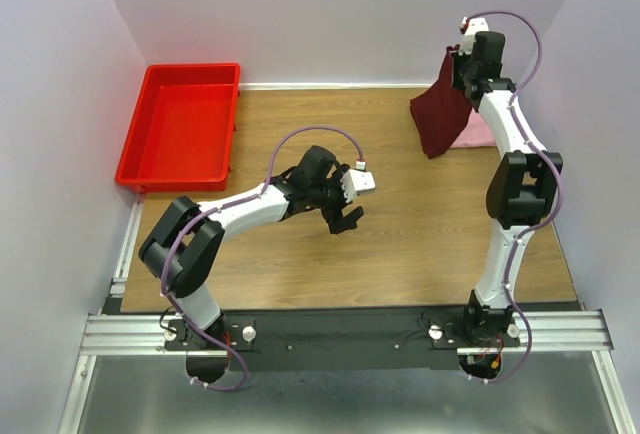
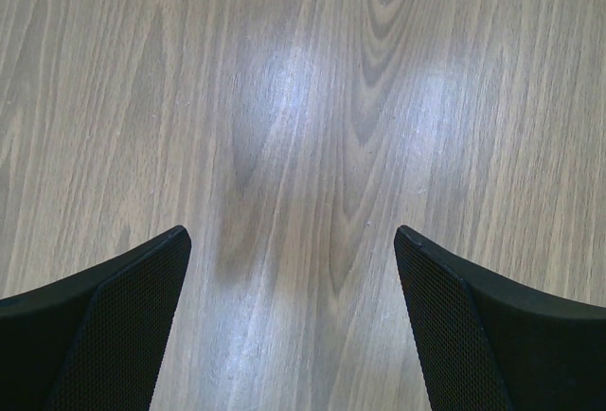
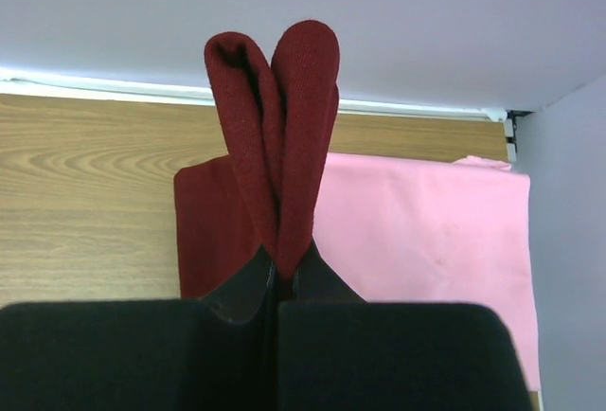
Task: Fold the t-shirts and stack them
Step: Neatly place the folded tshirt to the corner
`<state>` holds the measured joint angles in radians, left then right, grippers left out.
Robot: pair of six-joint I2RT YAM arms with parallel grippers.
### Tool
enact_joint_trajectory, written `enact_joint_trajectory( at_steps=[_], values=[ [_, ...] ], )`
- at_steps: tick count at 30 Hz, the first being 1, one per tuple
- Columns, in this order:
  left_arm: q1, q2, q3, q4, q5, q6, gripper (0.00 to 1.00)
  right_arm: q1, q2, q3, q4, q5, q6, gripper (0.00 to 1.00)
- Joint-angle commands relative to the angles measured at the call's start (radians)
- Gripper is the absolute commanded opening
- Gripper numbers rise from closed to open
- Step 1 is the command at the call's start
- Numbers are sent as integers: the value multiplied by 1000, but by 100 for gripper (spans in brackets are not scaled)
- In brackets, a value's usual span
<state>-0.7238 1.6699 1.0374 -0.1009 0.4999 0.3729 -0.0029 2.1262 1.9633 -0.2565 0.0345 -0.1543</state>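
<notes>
The right fingers (image 3: pixel 241 290) were clamped together on a bunched fold of the dark maroon cloth short-sleeved shirt (image 3: pixel 284 108). The fold stood up past their tips in two rounded lobes. In the overhead view that shirt hung in the air from the raised right arm, at the far right of the brown wood-grain surface (image 1: pixel 400 244), with its lower corner drooping toward the wood. Behind and beside it, the light pink cloth shirt (image 3: pixel 426 241) lay flat on the surface in the far right corner, close to the walls. In the right wrist view the maroon cloth covered the pink shirt's left edge, but I could not tell whether the two touched.

The left fingers (image 2: pixel 123 321) were spread wide apart, with only bare wood grain showing between them. They hung over the middle of the surface, well apart from both shirts.

A bright red rigid plastic bin (image 1: pixel 185 134) sat in the far left corner, across the surface from the shirts.
</notes>
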Motion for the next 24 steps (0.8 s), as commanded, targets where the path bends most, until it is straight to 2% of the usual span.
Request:
enact_joint_trajectory(
  at_steps=[1,9,24],
  values=[
    [1,-10,10,17,-17,-5,96,-34,-45,58,-1,-15,-16,0],
    [1,-2,9,15,-18,-2,96,-71,-6,100,0,-28,-14,0],
    [1,-6,46,-60,-12,34,96,-175,98,55,31,-119,-73,1]
  ],
)
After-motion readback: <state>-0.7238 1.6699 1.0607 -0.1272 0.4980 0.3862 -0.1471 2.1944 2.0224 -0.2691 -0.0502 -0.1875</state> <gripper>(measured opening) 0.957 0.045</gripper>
